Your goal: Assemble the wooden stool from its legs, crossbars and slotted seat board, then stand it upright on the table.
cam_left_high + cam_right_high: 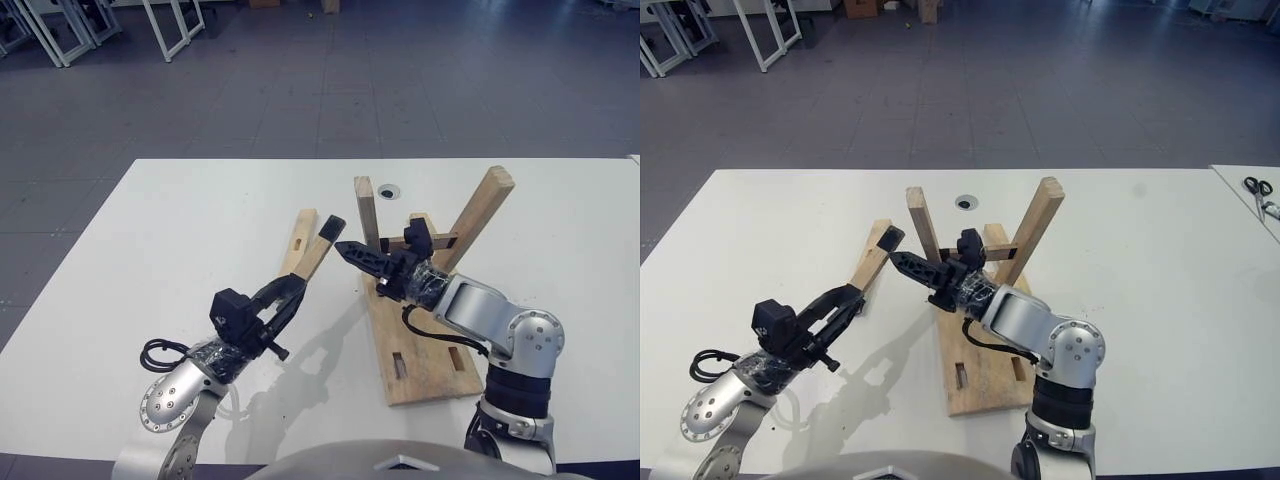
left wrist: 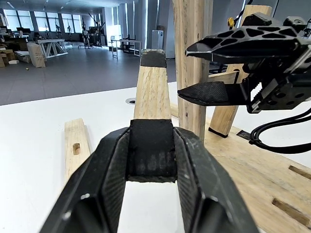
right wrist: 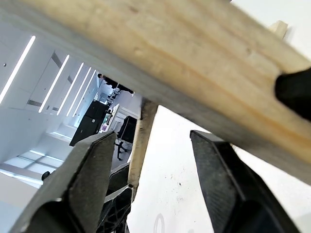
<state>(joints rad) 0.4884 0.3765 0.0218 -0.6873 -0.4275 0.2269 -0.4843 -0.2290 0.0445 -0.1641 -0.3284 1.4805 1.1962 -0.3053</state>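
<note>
Your left end effector (image 2: 150, 162) is shut tight on the black-tipped crossbar (image 1: 318, 250). It grips the crossbar's low end and holds it up off the table (image 1: 150, 230). The black tip points up and away from you, twd the standing parts.

A spare leg (image 1: 298, 240) lies flat on the table just beside the held crossbar, on the robot's left of it. You can see a small slot cut in it.

The seat board (image 1: 420, 350) lies flat on the table in front of the right arm, w/ slots showing near its close end. 2 legs stick up from its far end. The 1st standing leg (image 1: 367, 215) is on the left side and leans a bit. The 2nd standing leg (image 1: 480, 215) is on the right side and tilts out to the right. A crossbar (image 1: 440, 240) runs btwn them.

Your right end effector (image 2: 184, 70) is part open and holds nothing. It sits well above the seat board, right by the 1st standing leg, w/ its fingers (image 1: 360, 256) pointing twd the black-tipped crossbar. You can't tell if it touches the wood.

A small round hole (image 1: 388, 189) is in the table behind the legs.
</note>
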